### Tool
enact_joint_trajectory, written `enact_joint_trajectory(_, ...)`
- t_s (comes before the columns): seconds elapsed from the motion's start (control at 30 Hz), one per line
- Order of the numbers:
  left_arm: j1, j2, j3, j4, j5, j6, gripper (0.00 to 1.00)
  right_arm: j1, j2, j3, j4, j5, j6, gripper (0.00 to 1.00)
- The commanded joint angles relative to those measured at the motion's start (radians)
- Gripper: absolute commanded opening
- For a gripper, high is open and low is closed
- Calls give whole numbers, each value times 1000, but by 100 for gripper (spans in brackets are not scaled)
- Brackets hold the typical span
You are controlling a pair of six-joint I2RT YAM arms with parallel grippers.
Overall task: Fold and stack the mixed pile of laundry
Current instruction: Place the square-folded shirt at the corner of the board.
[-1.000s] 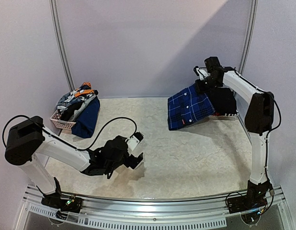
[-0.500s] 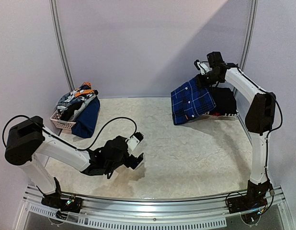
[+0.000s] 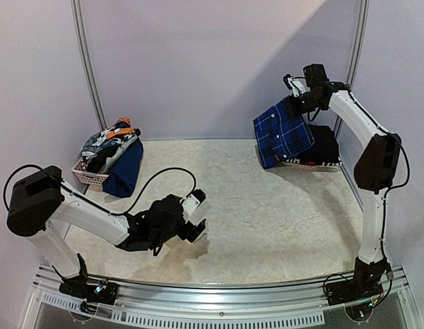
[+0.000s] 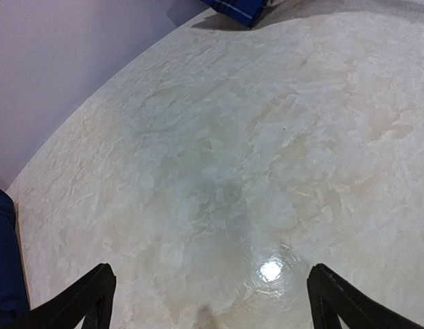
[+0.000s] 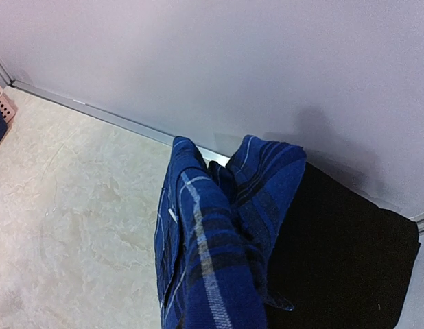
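The blue plaid shirt point(image 3: 284, 133) hangs folded from my right gripper point(image 3: 295, 108), which is shut on its top edge high at the back right. In the right wrist view the shirt point(image 5: 219, 253) drapes over the fingers and hides them, with a folded black garment point(image 5: 342, 260) just beside and below it. That black garment point(image 3: 323, 145) lies against the back wall. The rest of the mixed laundry pile point(image 3: 108, 145) sits heaped at the far left. My left gripper point(image 3: 197, 214) hovers low over the table near the front, open and holding nothing point(image 4: 212, 305).
A small pale lattice basket point(image 3: 88, 176) holds the pile, and a dark blue garment point(image 3: 124, 173) spills over its side onto the table point(image 3: 267, 219). The back wall and its metal rail run close behind the black garment.
My right arm has lifted the plaid shirt higher, still partly over the black garment. The left arm has not moved.
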Motion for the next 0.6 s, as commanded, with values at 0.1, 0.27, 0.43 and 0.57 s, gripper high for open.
enact_joint_trajectory(0.1, 14, 14, 6, 7, 15, -11, 100, -48, -59, 77, 3, -13, 2, 0)
enact_joint_trajectory(0.27, 14, 20, 18, -2, 17, -6, 100, -58, -78, 81, -10, -76, 31, 0)
enact_joint_trajectory(0.43, 14, 31, 28, -1, 24, -3, 99, -58, -116, 81, -23, -136, 48, 0)
enact_joint_trajectory(0.57, 14, 42, 30, 4, 31, -4, 100, -57, -151, 80, -30, -158, 63, 0)
